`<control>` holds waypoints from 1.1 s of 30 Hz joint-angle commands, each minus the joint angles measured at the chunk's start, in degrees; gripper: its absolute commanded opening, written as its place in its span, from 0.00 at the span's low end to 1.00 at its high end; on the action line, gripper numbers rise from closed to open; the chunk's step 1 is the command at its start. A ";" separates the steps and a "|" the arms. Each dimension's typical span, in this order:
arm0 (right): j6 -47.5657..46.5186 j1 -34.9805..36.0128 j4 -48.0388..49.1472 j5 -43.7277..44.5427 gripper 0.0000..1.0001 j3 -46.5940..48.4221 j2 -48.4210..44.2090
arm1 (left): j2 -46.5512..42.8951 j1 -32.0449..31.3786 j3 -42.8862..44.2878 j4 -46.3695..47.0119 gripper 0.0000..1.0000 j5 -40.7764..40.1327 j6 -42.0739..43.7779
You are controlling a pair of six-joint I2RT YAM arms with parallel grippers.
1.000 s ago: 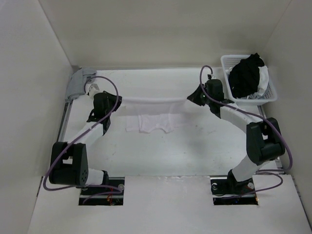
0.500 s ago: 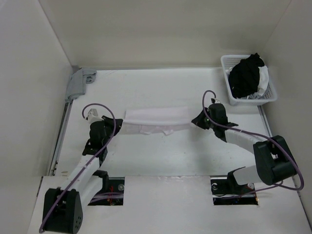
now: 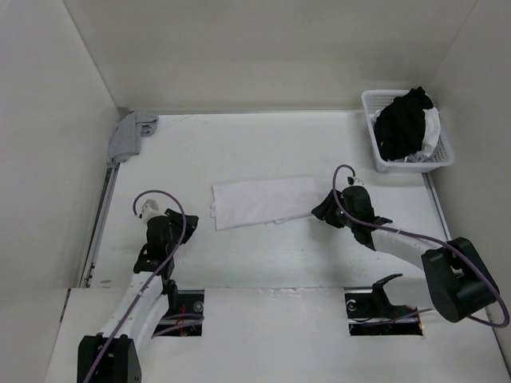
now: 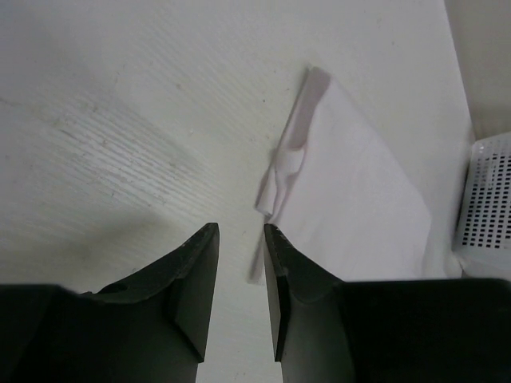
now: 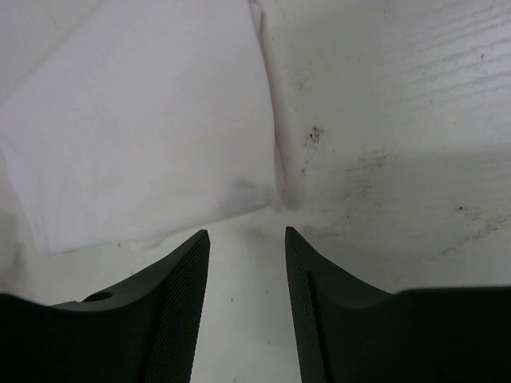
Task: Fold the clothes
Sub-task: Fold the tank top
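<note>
The white garment (image 3: 263,201) is judged thin, limp, light; best pinched at its end corners. Beside it, left gripper (image 4: 239,230) and right gripper (image 5: 246,233) stand jaws apart, empty

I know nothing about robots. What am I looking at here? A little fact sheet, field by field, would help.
Main item: white garment, flat on the table, roughly rectangular, layers showing at its near edge
Left arm: left fingers apart, empty, just off the garment's left end
Right arm: right fingers apart, empty, by its right end
Far right corner: white basket holding a black bundle
Far left corner: grey cloth
</note>
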 commanded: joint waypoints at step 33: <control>10.91 -4.31 16.37 1.94 0.03 -0.12 4.26 | 28.65 -26.91 18.78 27.99 0.27 -3.86 -0.02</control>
